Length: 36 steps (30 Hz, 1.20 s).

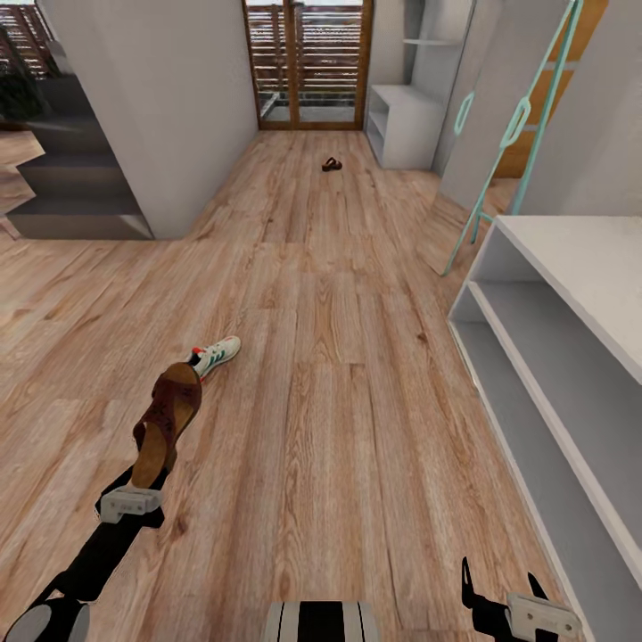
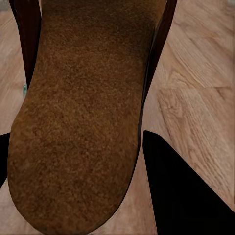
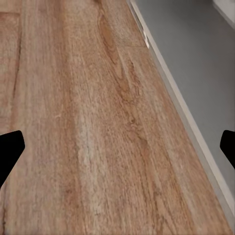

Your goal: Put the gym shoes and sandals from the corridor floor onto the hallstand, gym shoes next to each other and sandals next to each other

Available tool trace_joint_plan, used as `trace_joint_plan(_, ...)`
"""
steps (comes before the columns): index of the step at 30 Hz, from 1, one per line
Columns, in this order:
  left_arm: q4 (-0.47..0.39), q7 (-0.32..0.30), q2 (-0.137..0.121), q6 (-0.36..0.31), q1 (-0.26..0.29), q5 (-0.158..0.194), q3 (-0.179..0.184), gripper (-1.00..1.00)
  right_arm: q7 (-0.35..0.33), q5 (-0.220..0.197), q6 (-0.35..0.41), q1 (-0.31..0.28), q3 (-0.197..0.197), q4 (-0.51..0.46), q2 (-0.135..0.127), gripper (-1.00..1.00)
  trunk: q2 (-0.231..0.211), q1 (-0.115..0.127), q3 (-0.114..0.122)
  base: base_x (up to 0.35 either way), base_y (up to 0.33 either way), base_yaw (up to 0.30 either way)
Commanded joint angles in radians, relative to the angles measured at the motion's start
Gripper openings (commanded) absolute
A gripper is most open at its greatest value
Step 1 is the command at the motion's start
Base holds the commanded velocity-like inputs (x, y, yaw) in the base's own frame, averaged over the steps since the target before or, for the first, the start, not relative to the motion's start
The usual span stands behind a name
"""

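We see the left claw (image 1: 150, 473) pinching a brown sandal (image 1: 168, 415) by its heel end, the shoe lifted clear of the corridor floor (image 1: 339, 374) and pointing away from us. In the left wrist view the tan footbed of that sandal (image 2: 83, 117) sits between the two dark fingers (image 2: 181, 191), with the floor planks (image 2: 200, 88) beyond it. Just past the sandal's toe, a white gym shoe (image 1: 217, 355) with green stripes and a red-orange accent lies on the floor, partly hidden behind the sandal. A second sandal (image 1: 332, 164) lies far down the corridor on the floor, near the wooden slatted door (image 1: 308, 62).

The right claw (image 1: 504, 593) hangs low at our right with its fingers spread apart and nothing between them; in the right wrist view its fingertips (image 3: 10, 149) show at the two edges, well apart, over bare floor (image 3: 98, 127) beside the grey lower tier of the hallstand (image 3: 196, 58). In the head view the hallstand (image 1: 580, 267) stands along the right side, its white top and two shallow tiers bare in the part we see. A slim teal frame (image 1: 517, 125) leans just behind it.
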<state>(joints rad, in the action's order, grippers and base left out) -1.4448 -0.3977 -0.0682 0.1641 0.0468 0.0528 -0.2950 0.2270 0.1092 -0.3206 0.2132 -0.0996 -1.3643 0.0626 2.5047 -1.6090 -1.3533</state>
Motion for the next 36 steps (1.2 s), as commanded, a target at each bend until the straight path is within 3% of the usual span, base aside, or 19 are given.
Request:
trace_joint_plan(1, -0.014, 0.000, 0.001, -0.023, 0.009, -0.005, 0.000, -1.00, 0.000, 0.001, 0.000, 0.000, 0.000, 0.000, 0.000, 1.00, 0.000, 0.000, 0.000, 0.000, 0.000, 0.000)
trace_joint_plan(5, -0.040, 0.000, 0.005, -0.084, 0.049, -0.009, -0.001, -1.00, 0.001, 0.002, 0.000, 0.000, 0.000, -0.001, 0.000, 1.00, 0.000, 0.000, 0.001, 0.000, 0.000, 0.000)
trace_joint_plan(11, -0.056, -0.002, 0.006, -0.114, 0.076, -0.012, 0.000, -1.00, 0.001, 0.002, 0.000, 0.001, 0.001, -0.001, 0.000, 1.00, 0.000, 0.000, 0.002, 0.000, 0.000, 0.000)
trace_joint_plan(27, -0.082, -0.010, 0.007, -0.128, 0.092, -0.013, 0.022, -1.00, 0.002, 0.003, 0.000, 0.001, 0.001, -0.003, 0.000, 1.00, 0.000, 0.000, 0.002, 0.005, -0.002, 0.000)
trace_joint_plan(36, -0.084, -0.010, 0.006, -0.128, 0.093, -0.013, 0.027, -1.00, 0.002, 0.003, 0.000, 0.001, 0.001, -0.003, 0.000, 1.00, 0.000, 0.000, 0.002, 0.192, -0.070, 0.000)
